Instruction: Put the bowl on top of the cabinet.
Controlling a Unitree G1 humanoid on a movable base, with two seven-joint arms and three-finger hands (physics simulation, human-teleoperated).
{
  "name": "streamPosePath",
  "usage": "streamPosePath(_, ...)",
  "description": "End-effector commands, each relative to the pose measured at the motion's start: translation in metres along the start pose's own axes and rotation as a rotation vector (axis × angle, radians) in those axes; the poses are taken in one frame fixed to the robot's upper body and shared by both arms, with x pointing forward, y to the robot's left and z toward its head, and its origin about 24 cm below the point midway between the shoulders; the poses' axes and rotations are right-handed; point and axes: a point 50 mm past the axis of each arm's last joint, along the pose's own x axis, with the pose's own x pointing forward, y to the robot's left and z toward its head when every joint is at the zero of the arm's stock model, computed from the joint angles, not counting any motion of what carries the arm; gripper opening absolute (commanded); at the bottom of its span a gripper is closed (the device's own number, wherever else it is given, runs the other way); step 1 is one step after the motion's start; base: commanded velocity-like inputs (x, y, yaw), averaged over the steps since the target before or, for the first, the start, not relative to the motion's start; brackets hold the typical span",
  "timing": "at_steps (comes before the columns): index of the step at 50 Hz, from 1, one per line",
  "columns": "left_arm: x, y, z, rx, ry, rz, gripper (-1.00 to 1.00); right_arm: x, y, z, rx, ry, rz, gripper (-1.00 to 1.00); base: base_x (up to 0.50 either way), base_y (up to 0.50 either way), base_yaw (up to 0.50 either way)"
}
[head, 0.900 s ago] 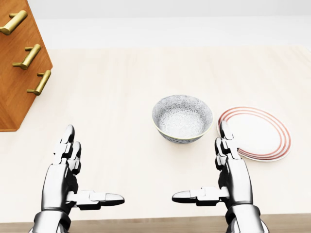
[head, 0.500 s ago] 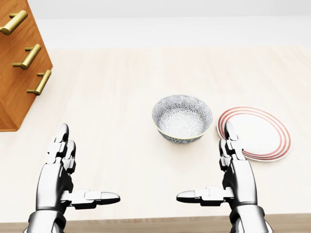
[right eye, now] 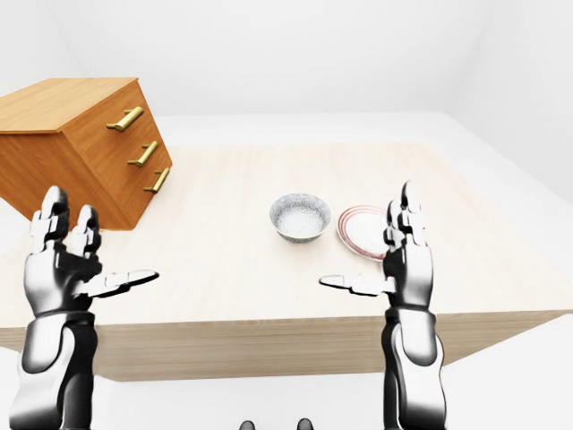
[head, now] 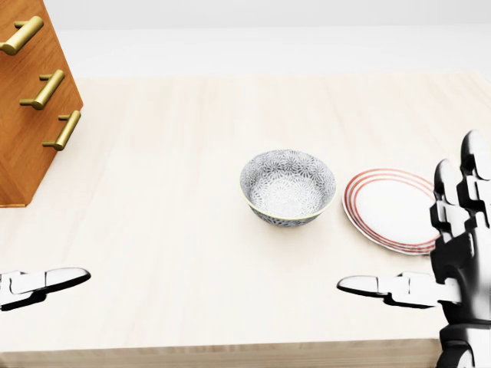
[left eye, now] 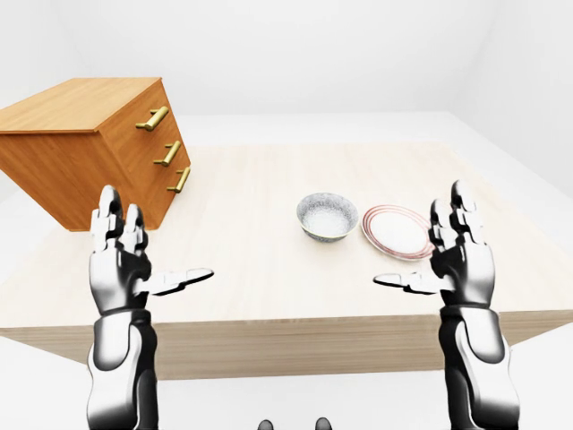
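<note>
A grey patterned bowl [head: 288, 186] stands upright on the light wooden table [head: 169, 199], near the middle of the head view. The wooden cabinet [left eye: 89, 148] with three brass handles stands on the table's left part, and its flat top [left eye: 81, 103] is bare. My left hand [left eye: 154, 244] is open, palm inward, held far to the left of the bowl; only its thumb [head: 46, 283] shows in the head view. Open too, my right hand [left eye: 424, 244] hovers to the bowl's right, by the plate. Neither hand touches the bowl.
A white plate [head: 393, 208] with red rings lies on the table just right of the bowl, partly behind my right hand. The table's near edge [left eye: 286, 318] runs below both hands. White floor and walls surround the table.
Both hands have spread outward: the left has slid left almost out of the head view, the right has moved right and up beside the plate. Bowl, plate and cabinet have not moved.
</note>
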Motion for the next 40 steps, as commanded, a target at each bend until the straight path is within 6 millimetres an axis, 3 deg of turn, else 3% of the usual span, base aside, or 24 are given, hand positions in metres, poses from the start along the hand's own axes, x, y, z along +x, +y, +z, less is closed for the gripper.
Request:
streamPosePath(1,-0.009,0.043,0.073,0.003,-0.303,0.127,1.00,-0.026,-0.036,0.089,-0.068,-0.371,-0.106,1.00,0.00,0.00,0.00)
streamPosePath(3,-0.011,0.049,0.083,0.004,-0.345,0.153,1.00,-0.034,-0.044,0.108,-0.081,-0.462,-0.135,1.00,0.00,0.00,0.00)
streamPosePath(9,-0.016,0.062,0.100,-0.007,-0.417,0.201,1.00,-0.044,-0.050,0.126,-0.098,-0.547,-0.156,1.00,0.00,0.00,0.00)
streamPosePath(23,-0.018,0.066,0.105,-0.011,-0.437,0.225,1.00,-0.042,-0.051,0.121,-0.097,-0.521,-0.153,1.00,0.00,0.00,0.00)
streamPosePath(40,-0.017,0.066,0.104,-0.011,-0.434,0.229,1.00,-0.041,-0.049,0.119,-0.103,-0.512,-0.139,1.00,0.43,-0.02,0.00)
